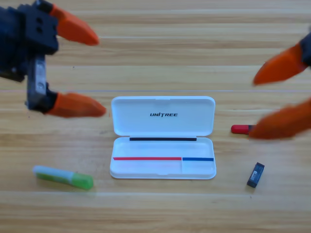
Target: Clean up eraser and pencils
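Wooden bench held white case, eraser, green pencil; left hand and right hand hung spread, red pencil partly hidden.

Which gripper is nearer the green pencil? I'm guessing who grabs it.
Left. The left gripper hangs above the green pencil, jaws open; the right gripper is far across the white case.

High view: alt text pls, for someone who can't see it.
An open white case sits mid-table, with a green pencil lower left, an eraser lower right and a red-capped pencil. Left gripper and right gripper hover open, holding nothing.
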You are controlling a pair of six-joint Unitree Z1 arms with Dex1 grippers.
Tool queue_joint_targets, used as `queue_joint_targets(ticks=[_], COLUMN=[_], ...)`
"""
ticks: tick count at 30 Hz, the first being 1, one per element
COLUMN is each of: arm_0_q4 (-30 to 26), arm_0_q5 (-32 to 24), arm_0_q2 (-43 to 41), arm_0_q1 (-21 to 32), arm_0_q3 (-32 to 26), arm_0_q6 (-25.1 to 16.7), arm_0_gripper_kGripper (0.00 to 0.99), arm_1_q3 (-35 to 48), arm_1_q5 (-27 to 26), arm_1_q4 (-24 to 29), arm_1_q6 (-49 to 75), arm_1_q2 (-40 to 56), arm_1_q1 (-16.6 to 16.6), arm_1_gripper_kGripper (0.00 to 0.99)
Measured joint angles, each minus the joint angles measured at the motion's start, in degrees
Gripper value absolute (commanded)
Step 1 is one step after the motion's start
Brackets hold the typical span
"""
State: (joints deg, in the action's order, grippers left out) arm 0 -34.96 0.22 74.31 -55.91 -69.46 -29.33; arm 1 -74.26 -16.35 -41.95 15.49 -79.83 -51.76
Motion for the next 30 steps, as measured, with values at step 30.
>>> queue_joint_targets(ticks=[30], arm_0_q4=[-11.8], arm_0_q5=[7.1], arm_0_q2=[12.6], arm_0_q1=[21.2], arm_0_q3=[-2.5], arm_0_q6=[-29.1], arm_0_gripper_kGripper=[0.990], arm_1_q3=[-1.5], arm_1_q5=[8.4], arm_1_q4=[-11.1], arm_1_q6=[-55.1], arm_1_q2=[-24.8], arm_1_q1=[10.7], arm_1_gripper_kGripper=[0.953])
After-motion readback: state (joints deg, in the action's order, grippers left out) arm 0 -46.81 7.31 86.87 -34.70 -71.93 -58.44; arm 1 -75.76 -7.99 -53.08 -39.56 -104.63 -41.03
